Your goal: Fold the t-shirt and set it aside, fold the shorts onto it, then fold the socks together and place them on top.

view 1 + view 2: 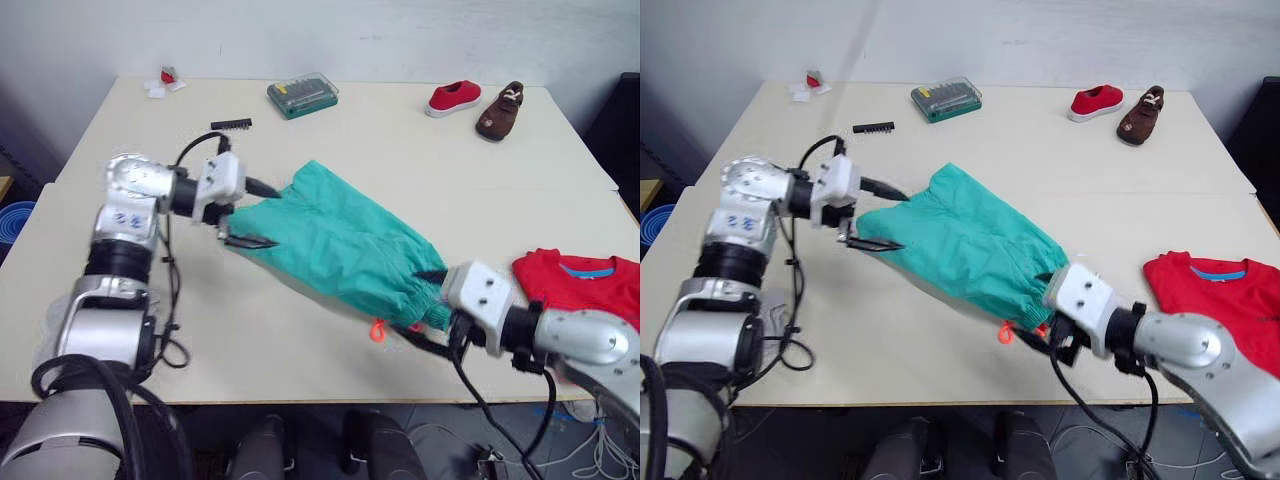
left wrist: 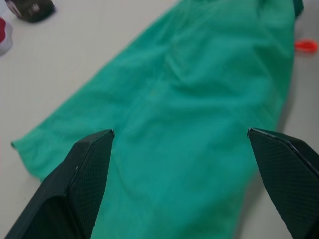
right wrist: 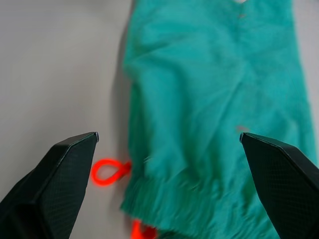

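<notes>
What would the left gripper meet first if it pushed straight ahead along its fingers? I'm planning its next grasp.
Most likely the shorts: the left gripper is open, its fingers pointing over the leg end of the teal fabric on the table.

Two head views from high above the near edge of the table (image 1: 330, 120), looking forward and down, far enough to take in the far edge. Left wrist view close over the shorts (image 2: 199, 114), looking along them. Right wrist view close over the waistband end. All four sharing the shorts in the middle.
</notes>
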Controlling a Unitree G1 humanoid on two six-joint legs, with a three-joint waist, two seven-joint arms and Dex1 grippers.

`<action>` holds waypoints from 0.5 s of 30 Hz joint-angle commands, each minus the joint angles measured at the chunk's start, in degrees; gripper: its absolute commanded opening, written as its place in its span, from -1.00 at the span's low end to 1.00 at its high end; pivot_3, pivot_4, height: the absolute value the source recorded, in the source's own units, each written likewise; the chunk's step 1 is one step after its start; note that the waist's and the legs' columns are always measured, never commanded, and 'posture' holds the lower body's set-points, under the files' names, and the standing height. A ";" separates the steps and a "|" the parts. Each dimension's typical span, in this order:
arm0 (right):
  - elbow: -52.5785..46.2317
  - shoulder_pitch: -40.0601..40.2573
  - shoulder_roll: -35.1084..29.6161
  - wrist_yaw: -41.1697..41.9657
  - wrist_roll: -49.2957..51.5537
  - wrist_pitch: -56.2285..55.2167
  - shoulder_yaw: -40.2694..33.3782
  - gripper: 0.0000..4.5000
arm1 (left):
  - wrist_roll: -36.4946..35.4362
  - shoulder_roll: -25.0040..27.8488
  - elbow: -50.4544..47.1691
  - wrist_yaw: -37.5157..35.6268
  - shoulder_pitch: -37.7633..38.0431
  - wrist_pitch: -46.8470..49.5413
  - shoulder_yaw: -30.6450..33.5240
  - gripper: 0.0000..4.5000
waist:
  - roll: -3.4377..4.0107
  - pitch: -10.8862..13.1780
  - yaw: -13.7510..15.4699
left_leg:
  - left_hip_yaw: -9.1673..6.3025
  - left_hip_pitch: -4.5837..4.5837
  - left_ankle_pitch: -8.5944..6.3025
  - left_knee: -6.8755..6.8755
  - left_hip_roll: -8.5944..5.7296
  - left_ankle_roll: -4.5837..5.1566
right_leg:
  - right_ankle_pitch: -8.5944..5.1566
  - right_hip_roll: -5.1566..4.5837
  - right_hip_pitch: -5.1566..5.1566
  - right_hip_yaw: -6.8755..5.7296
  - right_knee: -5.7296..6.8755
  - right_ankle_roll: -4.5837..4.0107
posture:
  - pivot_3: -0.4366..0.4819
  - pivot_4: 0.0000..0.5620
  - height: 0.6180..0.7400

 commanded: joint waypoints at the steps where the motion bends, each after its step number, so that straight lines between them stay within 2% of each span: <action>1: -2.55 1.31 -1.40 -2.06 -8.30 -3.31 1.95 0.99 | 2.18 3.44 -1.34 1.79 2.08 -11.44 -1.33 1.00 | 0.00 0.00 0.01 | 0.01 0.02 0.00 0.00 -0.02 0.00 | 0.00 -0.06 0.00 0.02 -0.01 0.00 | -0.05 -0.47 1.00; 9: 2.92 0.97 -0.61 -3.90 -24.22 -10.89 10.44 0.99 | 6.06 3.09 5.42 8.67 1.15 -21.73 -4.42 1.00 | -0.03 -0.02 0.56 | -0.05 0.00 -0.01 0.06 -0.08 0.07 | 0.00 -0.13 0.06 -0.04 -0.25 0.00 | -0.05 -0.47 1.00; 15: 8.56 -1.04 2.98 -5.78 -34.78 -15.17 16.79 0.99 | 14.08 1.54 13.15 20.32 -1.90 -29.84 -8.62 1.00 | -0.05 -0.03 0.09 | -0.04 0.00 0.00 0.06 -0.07 0.07 | 0.00 -0.09 0.06 -0.09 0.02 0.00 | -0.05 -0.47 1.00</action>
